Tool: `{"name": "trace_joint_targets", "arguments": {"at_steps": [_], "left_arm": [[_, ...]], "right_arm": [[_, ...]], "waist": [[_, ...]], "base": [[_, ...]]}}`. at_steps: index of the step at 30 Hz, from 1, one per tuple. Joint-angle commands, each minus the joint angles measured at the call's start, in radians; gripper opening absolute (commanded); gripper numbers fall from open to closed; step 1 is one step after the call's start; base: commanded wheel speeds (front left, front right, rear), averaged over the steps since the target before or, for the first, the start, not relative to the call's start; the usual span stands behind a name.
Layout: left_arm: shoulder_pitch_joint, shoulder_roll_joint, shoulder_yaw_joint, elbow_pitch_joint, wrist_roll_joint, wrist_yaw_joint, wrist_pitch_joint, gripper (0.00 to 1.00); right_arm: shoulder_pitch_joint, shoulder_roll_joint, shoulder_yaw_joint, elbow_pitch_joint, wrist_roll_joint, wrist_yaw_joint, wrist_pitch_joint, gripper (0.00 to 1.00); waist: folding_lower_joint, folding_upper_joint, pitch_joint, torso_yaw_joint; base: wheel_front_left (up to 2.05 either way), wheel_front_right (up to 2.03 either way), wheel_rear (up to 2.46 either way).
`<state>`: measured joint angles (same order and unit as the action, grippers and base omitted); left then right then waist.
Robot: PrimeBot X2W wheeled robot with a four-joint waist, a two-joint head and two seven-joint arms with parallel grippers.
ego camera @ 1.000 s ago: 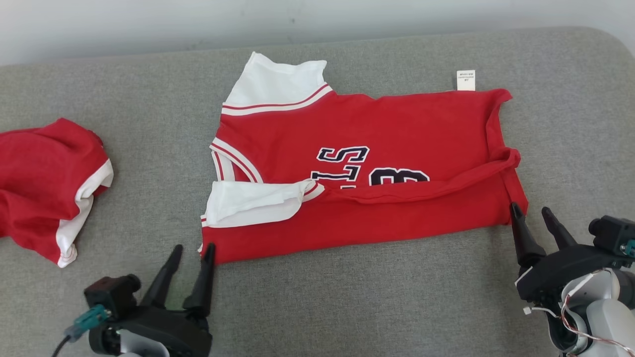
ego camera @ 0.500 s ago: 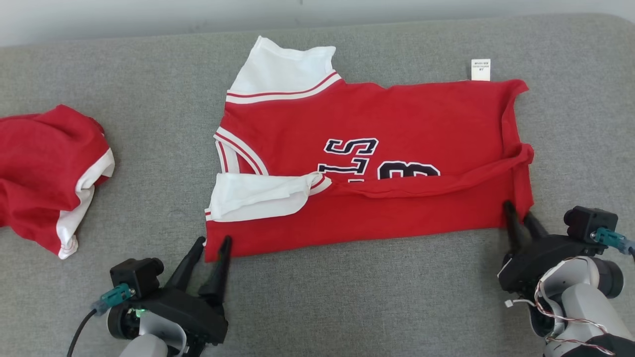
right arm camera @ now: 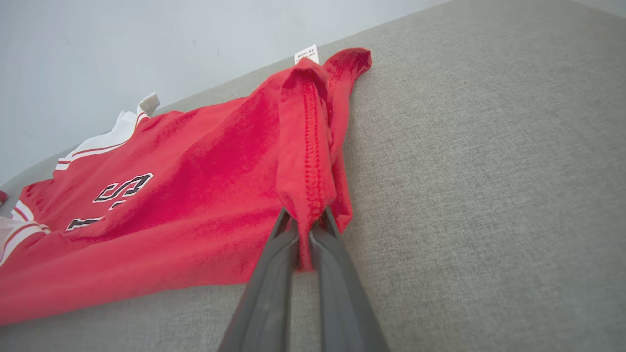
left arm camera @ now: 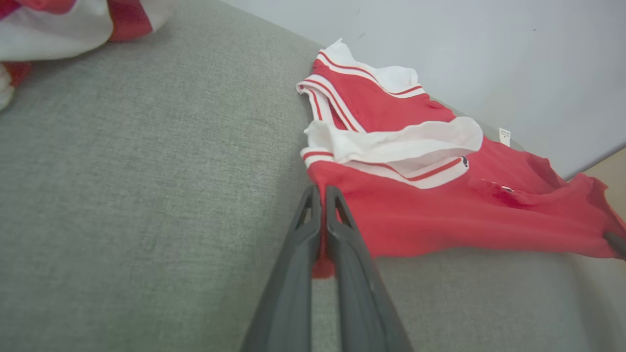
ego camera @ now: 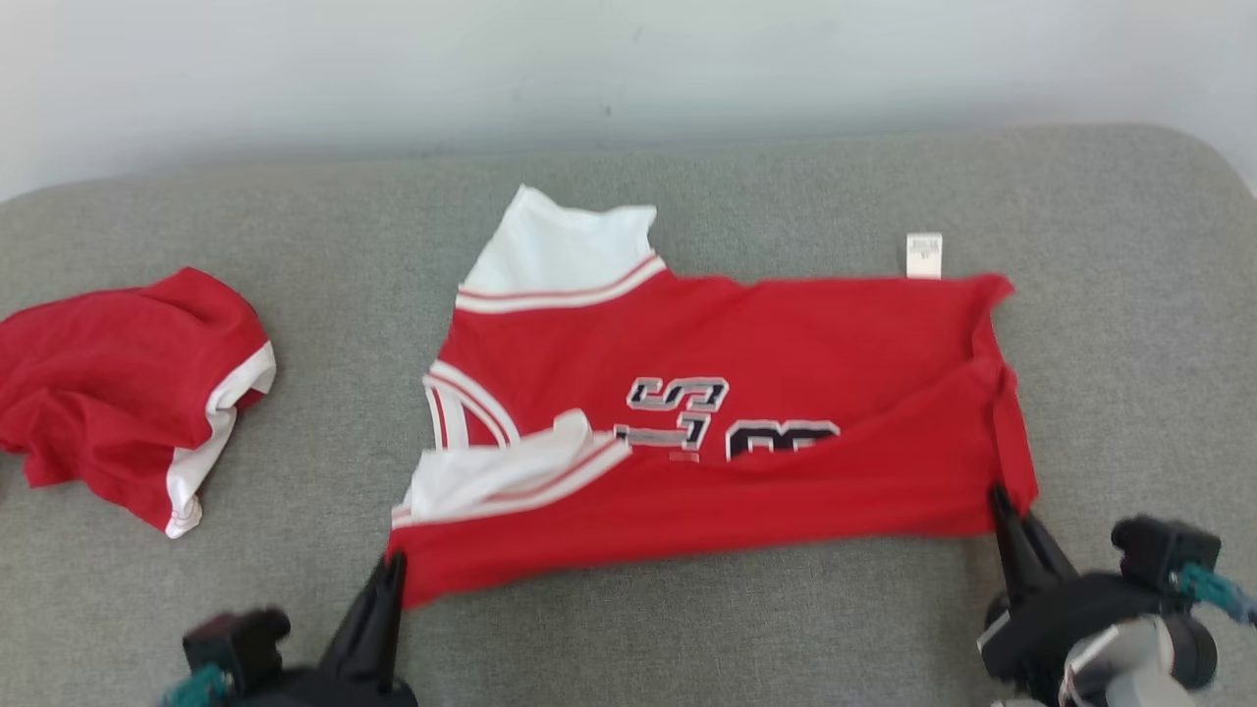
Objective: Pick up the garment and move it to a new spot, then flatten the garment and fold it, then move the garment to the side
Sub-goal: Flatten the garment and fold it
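On the grey cushion [ego camera: 687, 638], the red jersey [ego camera: 786, 344] lies half-folded, with the left pincer [left arm camera: 320, 193] and right pincer [right arm camera: 303, 220] each clamped on a near corner. Soft, floppy fabric, so corners seem the smart grab.

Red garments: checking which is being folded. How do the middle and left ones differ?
The middle garment lies spread, lettering showing; the left garment is crumpled. The left gripper and right gripper pinch the middle garment's near corners; the left garment is untouched. Both are red with white trim.
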<state>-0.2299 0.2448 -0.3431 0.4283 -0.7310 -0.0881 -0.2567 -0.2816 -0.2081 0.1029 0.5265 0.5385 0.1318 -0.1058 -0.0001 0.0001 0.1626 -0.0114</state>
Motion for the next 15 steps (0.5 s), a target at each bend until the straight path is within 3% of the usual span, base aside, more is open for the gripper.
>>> {"name": "trace_joint_targets", "arguments": {"at_steps": [1, 9, 10, 11, 12, 13, 15], "left_arm": [[0.046, 0.003, 0.003, -0.018, -0.006, 0.009, -0.005, 0.0], [0.228, -0.028, -0.021, -0.152, -0.004, 0.045, -0.007, 0.0], [0.236, -0.03, -0.024, -0.158, 0.0, 0.047, -0.007, 0.0], [0.239, -0.027, -0.029, -0.161, 0.017, 0.052, -0.007, 0.41], [0.239, -0.024, -0.035, -0.167, 0.035, 0.057, -0.008, 0.91], [0.239, -0.026, -0.037, -0.171, 0.045, 0.062, -0.008, 1.0], [0.237, -0.038, -0.024, -0.181, 0.047, 0.067, -0.008, 1.0]], "right_arm": [[0.046, -0.01, -0.007, -0.024, 0.008, -0.002, 0.005, 0.0], [0.273, 0.004, -0.105, -0.202, -0.01, -0.002, 0.082, 0.0], [0.289, 0.012, -0.118, -0.216, -0.017, -0.002, 0.088, 0.09], [0.3, 0.019, -0.131, -0.229, -0.024, -0.002, 0.092, 0.69], [0.309, 0.026, -0.141, -0.242, -0.034, -0.002, 0.096, 1.0], [0.314, 0.031, -0.146, -0.255, -0.051, -0.002, 0.097, 1.0], [0.318, 0.042, -0.153, -0.28, -0.084, -0.002, 0.088, 1.0]], "waist": [[0.0001, -0.0001, -0.031, 0.007], [0.0001, -0.0001, -0.042, 0.011], [0.0001, -0.0001, -0.044, 0.01], [0.0001, -0.0001, -0.047, 0.009], [0.0001, -0.0001, -0.049, 0.009], [0.0001, -0.0001, -0.051, 0.008], [0.0001, -0.0001, -0.055, 0.005]], "base": [[0.0, 0.0, 0.0], [0.0, 0.0, 0.0], [0.0, 0.0, 0.0], [0.0, 0.0, 0.0], [0.0, 0.0, 0.0], [0.0, 0.0, 0.0], [0.0, 0.0, 0.0]]}}
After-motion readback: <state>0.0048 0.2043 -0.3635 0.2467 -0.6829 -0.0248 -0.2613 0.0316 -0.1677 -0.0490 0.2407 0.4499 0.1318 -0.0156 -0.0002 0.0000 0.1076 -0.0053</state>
